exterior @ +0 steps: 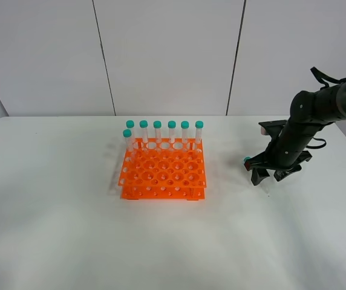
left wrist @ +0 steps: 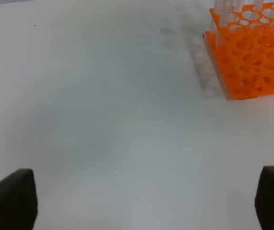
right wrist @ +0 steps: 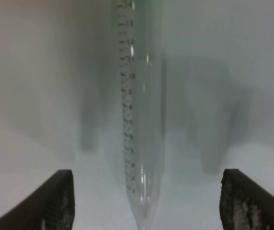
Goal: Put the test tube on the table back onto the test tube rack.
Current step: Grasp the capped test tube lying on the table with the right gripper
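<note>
Test tube point(right wrist: 139, 120): one item, clear and graduated, with a teal cap and a conical tip. It lies flat on the white surface point(exterior: 70, 235), well to the right of the test tube rack point(exterior: 163, 175) and directly under the right claw point(exterior: 268, 177). From the high view the cap shows, on the rack side of the claw, and the clear tip shows faintly past the fingers. The rest is hidden beneath the arm.

Right claw: open and lowered over the tube, one finger on each side. The wrist view shows a gap on both sides, so nothing is gripped. The straddle looks set up for closing across the tube's body. This is judged to be the pick-up step, not yet done.

Left claw point(left wrist: 142, 199): open wide and empty, over bare surface with a corner of the rack ahead. It is out of the high view and judged parked clear of the work.

Test tube rack: orange, two tiers, standing mid-surface. It holds seven racked tubes point(exterior: 172, 134), six along the far row and one in the next row at its left end. The nearer holes are vacant.

Obstructions: nothing lies on the surface between tube and rack. The upright racked tubes are the only things to avoid when lowering into a hole near them.
</note>
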`<state>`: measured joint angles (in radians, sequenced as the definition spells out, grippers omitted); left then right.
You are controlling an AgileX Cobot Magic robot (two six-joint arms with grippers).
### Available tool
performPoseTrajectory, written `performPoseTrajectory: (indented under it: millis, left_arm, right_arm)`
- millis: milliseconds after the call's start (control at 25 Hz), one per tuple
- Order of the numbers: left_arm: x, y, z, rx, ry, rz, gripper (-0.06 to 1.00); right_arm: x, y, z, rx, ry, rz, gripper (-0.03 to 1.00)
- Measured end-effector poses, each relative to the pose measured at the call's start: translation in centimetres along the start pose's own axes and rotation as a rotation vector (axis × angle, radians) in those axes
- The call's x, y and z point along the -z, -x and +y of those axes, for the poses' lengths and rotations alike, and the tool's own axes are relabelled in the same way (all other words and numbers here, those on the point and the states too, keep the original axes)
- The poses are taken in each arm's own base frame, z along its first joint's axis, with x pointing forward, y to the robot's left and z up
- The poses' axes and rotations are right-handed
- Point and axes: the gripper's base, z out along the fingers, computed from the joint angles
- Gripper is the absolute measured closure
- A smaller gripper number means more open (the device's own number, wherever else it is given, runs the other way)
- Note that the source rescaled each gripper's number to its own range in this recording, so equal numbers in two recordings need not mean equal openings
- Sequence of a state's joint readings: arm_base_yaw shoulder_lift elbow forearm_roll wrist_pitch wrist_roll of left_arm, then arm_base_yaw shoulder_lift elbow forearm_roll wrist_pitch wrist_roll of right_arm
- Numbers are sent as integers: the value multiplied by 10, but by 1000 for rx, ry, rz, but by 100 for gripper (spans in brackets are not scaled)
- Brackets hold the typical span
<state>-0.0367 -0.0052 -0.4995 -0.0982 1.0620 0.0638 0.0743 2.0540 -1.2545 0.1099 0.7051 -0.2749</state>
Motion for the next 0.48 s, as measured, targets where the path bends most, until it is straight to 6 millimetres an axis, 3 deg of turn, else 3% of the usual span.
performPoseTrajectory:
  millis: [480]
  left_arm:
    - [0,0,0,0,0,0,-6]
  right_arm:
    - [-9,-1,0,-15,3,20,20]
